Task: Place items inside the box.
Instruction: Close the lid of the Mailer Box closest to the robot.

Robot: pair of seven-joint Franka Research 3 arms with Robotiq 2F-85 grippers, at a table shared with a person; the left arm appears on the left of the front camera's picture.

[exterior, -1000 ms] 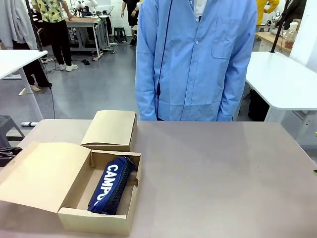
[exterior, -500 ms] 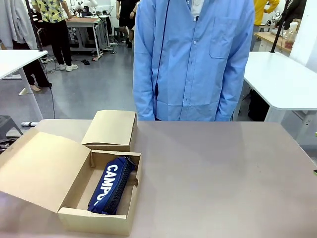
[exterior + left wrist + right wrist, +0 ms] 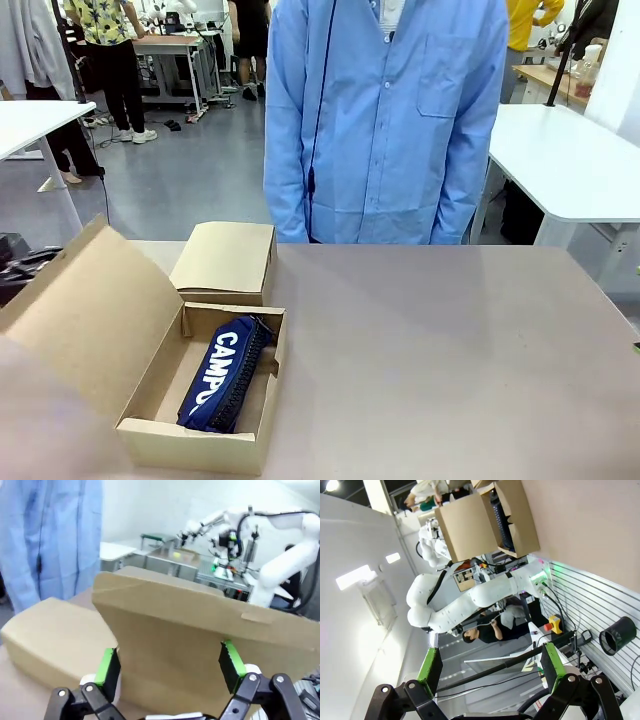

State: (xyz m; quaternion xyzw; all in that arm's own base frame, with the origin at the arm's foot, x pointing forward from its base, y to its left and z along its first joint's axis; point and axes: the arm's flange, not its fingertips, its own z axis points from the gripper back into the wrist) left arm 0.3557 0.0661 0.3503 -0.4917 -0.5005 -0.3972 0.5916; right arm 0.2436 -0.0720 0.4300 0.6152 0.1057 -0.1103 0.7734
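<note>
Inside the open box (image 3: 150,436) a navy pencil case (image 3: 225,375) lies lengthwise, and my left gripper (image 3: 169,665), fingers spread wide and empty, faces the raised lid (image 3: 85,315), which I judge I should push evenly to fold it shut.

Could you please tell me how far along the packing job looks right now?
Done: one navy pencil case lies inside the box. In hand: the box lid is partly raised, with the left tool open right at it. Left: closing the lid fully.
</note>
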